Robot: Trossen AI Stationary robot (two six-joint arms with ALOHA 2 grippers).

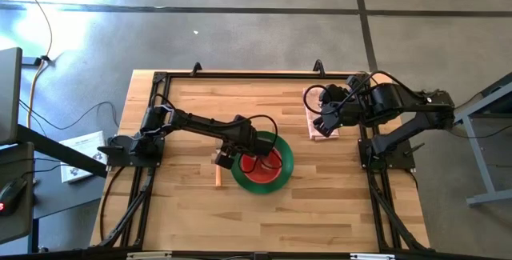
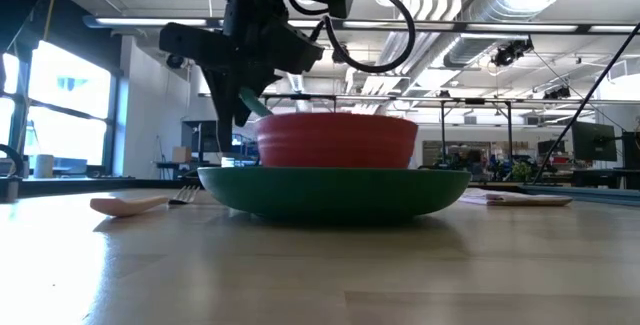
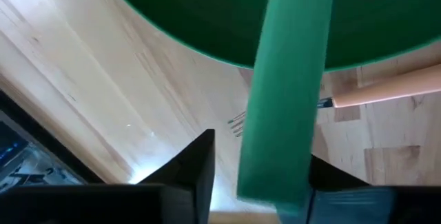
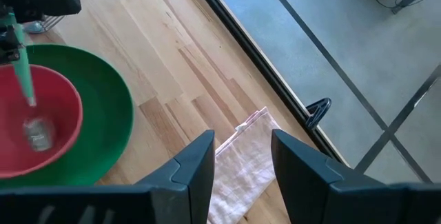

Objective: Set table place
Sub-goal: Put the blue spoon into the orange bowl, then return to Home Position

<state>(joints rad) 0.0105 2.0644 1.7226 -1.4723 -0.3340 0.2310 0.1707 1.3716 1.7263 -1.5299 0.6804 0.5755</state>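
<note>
A red bowl (image 1: 264, 164) stands in a green plate (image 1: 282, 154) at the middle of the wooden table (image 1: 184, 212). My left gripper (image 1: 226, 158) is at the plate's left rim, opening around a green-handled spoon (image 4: 24, 79). The spoon's metal end (image 4: 38, 133) is down inside the red bowl. A fork with a peach handle (image 1: 217, 174) lies flat on the table just left of the plate. My right gripper (image 4: 241, 169) is open and empty above a pale pink napkin (image 1: 324, 128), which lies flat at the table's right edge. My left gripper has the upper end of the spoon's green handle (image 3: 275, 169) loose between its two fingers. The fingers point down and lie across the handle. The spoon slants down from the gripper into the red bowl; I cannot tell whether its metal end touches the bowl.
The black rail frame (image 1: 364, 172) runs along the table's edges, close to the napkin. The fork's tines (image 3: 238, 122) lie under my left gripper. Bare wood shows in front of the plate and at the far left.
</note>
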